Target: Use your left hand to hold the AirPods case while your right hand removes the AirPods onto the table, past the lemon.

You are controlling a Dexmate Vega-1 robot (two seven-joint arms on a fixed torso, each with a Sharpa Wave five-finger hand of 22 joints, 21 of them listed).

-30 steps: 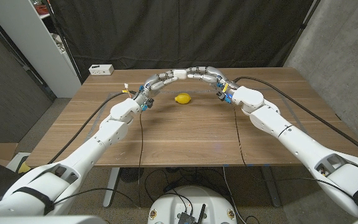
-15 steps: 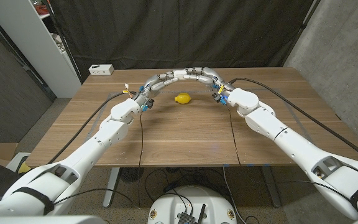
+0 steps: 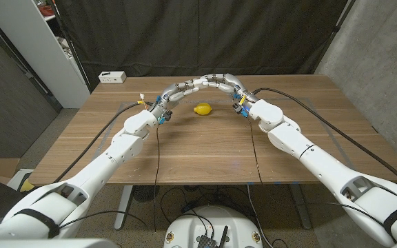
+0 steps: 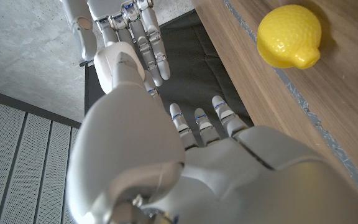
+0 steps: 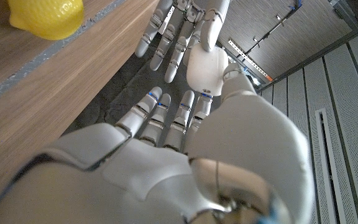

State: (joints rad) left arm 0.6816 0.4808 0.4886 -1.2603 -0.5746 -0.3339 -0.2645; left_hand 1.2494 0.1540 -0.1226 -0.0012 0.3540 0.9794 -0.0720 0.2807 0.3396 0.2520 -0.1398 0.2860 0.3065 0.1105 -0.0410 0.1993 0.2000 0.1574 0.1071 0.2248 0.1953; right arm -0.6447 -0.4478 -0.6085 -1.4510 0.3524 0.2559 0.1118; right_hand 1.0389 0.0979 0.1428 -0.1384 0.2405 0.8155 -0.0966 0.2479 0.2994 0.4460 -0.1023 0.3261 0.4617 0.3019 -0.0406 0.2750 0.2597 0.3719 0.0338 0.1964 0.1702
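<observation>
The yellow lemon [image 3: 202, 109] [image 4: 289, 35] [image 5: 45, 15] lies on the wooden table [image 3: 205, 155] at its far middle. Above and just beyond it my two hands meet fingertip to fingertip in an arch. My left hand [image 3: 180, 88] [image 4: 166, 155] reaches in from the left with its fingers stretched out and its thumb raised. My right hand [image 3: 228, 83] [image 5: 160, 149] mirrors it from the right. Across the gap, each wrist view shows the other hand's fingers [image 4: 143, 37] [image 5: 176, 31] hanging straight. Nothing shows between either hand's thumb and fingers.
A small white box [image 3: 113, 76] sits at the table's far left corner. A white shelf unit [image 3: 40, 41] stands off the left side, and a black curtain hangs behind the far edge. Cables trail along both arms over the near half of the table.
My right hand has closed a little, and the fingertips still meet above the lemon. The left arm and the lemon have stayed put.
</observation>
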